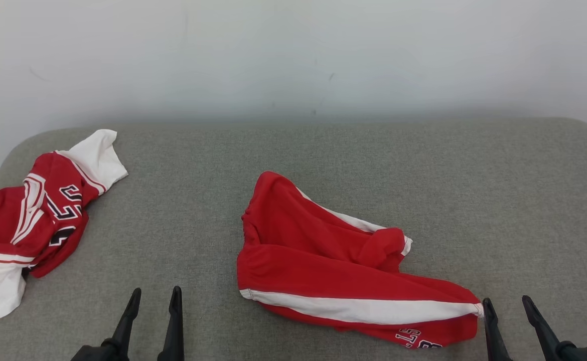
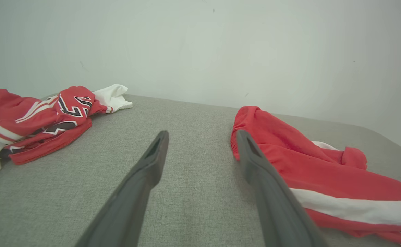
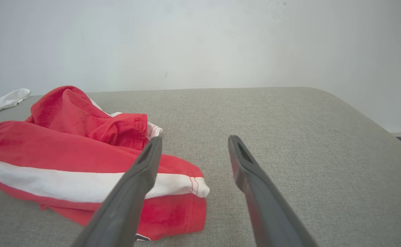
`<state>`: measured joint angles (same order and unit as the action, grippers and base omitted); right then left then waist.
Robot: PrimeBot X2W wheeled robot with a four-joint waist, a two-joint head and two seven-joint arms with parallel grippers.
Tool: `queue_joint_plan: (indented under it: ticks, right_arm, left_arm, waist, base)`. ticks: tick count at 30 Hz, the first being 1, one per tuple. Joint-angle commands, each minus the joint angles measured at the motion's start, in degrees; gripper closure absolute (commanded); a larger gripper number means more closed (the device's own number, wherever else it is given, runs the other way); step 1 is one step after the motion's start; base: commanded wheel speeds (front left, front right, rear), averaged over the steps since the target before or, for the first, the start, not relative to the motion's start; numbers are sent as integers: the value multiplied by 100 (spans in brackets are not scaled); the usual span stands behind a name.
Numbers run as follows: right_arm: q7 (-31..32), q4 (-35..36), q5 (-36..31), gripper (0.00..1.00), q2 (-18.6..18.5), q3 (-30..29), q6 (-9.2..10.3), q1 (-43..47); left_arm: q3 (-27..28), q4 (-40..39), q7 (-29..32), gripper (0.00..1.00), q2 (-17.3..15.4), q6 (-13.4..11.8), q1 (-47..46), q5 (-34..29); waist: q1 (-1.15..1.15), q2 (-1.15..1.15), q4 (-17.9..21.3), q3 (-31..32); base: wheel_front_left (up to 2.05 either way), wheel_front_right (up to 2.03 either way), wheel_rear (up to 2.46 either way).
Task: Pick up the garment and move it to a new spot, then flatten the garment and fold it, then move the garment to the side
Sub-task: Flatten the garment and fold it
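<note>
Plainly, the right gripper is held wide open with nothing between its dark fingers, low at the near right of the grey upholstered surface. Its inner finger is placed just beside the leg hem of the red shorts; contact cannot be judged. The left gripper is likewise spread open and empty, set apart from the waistband end of the shorts. The shorts are laid crumpled at the middle of the surface, with a white side stripe turned up and one leg folded over. A red-and-white jersey is bunched at the left edge, well apart. A pale wall is seen behind.
</note>
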<state>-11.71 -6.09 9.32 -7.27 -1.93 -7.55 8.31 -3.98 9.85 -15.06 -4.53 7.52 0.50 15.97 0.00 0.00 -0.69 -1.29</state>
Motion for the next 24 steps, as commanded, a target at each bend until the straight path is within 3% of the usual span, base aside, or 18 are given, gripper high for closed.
queue_joint_plan:
  ticks: [1,16,24]
  right_arm:
    - [-66,45,-53,0,16,-21,13,-1]
    - [-345,178,-126,0,295,-165,13,214]
    - [-276,-49,-52,0,235,-117,13,191]
  left_arm:
    - [1,8,-17,0,-30,-7,52,-32]
    - [625,-115,-17,0,-241,-7,378,-355]
    - [723,-106,-17,0,-188,-16,464,-396]
  waist:
    - [0,0,28,40]
    - [0,0,188,235]
    - [0,0,189,243]
  base:
    - [0,0,0]
    - [0,0,0]
    - [0,0,0]
